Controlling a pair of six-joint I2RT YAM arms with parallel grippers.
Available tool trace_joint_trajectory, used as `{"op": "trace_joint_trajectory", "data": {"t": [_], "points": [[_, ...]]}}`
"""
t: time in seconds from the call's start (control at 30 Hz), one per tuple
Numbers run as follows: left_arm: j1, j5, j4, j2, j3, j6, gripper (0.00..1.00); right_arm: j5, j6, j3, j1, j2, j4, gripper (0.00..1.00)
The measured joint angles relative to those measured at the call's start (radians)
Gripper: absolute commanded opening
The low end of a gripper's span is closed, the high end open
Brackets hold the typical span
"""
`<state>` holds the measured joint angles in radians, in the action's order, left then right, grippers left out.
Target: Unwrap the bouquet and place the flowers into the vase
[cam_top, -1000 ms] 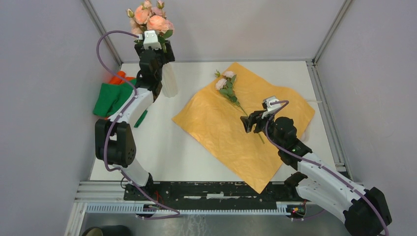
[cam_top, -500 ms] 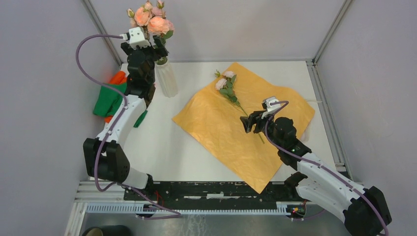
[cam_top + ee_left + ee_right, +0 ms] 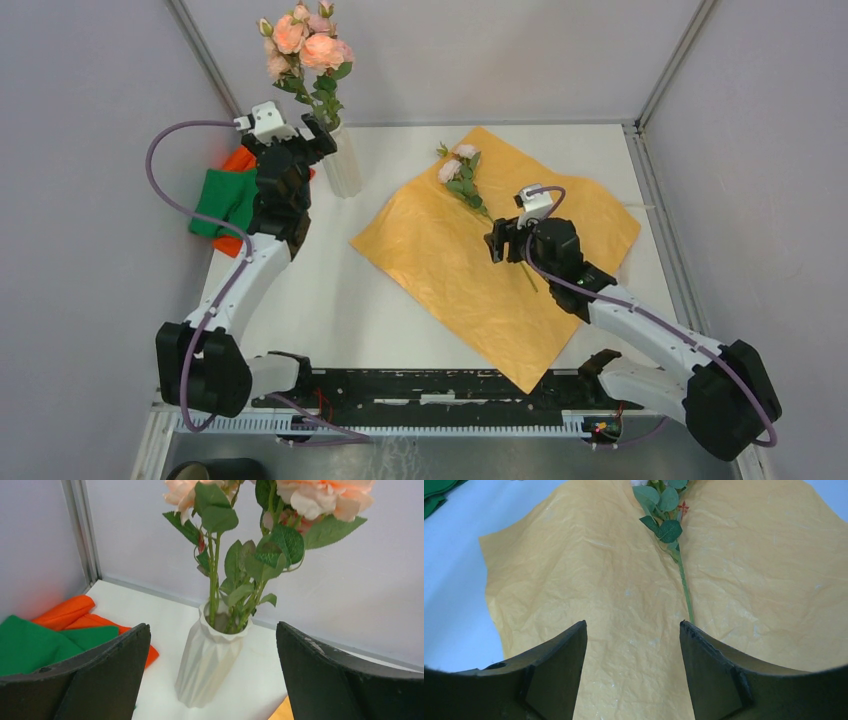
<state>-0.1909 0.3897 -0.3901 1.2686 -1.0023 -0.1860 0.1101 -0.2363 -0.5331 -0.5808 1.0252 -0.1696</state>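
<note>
Left claw (image 3: 212,629) now back from the vase (image 3: 205,665), spread; right claw (image 3: 634,625) spread over remaining stem (image 3: 683,580).

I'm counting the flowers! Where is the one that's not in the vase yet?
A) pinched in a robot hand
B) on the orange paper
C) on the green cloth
B: the leftover flower lies flat on the orange paper, well apart from the vase.
</note>
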Motion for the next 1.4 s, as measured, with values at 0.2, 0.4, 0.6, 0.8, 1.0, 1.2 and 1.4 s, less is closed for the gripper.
{"op": "trace_joint_trajectory", "data": {"t": [0.2,0.4,0.6,0.8,1.0,1.2,1.4], "points": [[-0.006,-0.063,0.003,-0.102,0.117,-0.054,1.0,0.023,0.011,-0.136,0.008,0.146,0.074,0.74],[-0.108,-0.101,0.01,-0.218,0.232,-0.081,1.0,-0.005,0.052,-0.34,0.086,0.36,0.209,0.7],[-0.322,-0.084,0.029,-0.222,0.28,-0.081,1.0,-0.029,0.085,-0.388,0.15,0.485,0.282,0.64],[-0.385,-0.074,0.037,-0.179,0.336,-0.083,1.0,-0.065,0.107,-0.396,0.168,0.597,0.315,0.57],[-0.4,-0.063,0.05,-0.174,0.359,-0.083,1.0,-0.087,0.115,-0.432,0.168,0.695,0.322,0.5],[-0.407,-0.055,0.048,-0.174,0.363,-0.083,1.0,-0.087,0.122,-0.447,0.168,0.735,0.321,0.33],[-0.416,-0.055,0.045,-0.163,0.364,-0.084,1.0,-0.088,0.132,-0.448,0.168,0.743,0.305,0.0]]}}
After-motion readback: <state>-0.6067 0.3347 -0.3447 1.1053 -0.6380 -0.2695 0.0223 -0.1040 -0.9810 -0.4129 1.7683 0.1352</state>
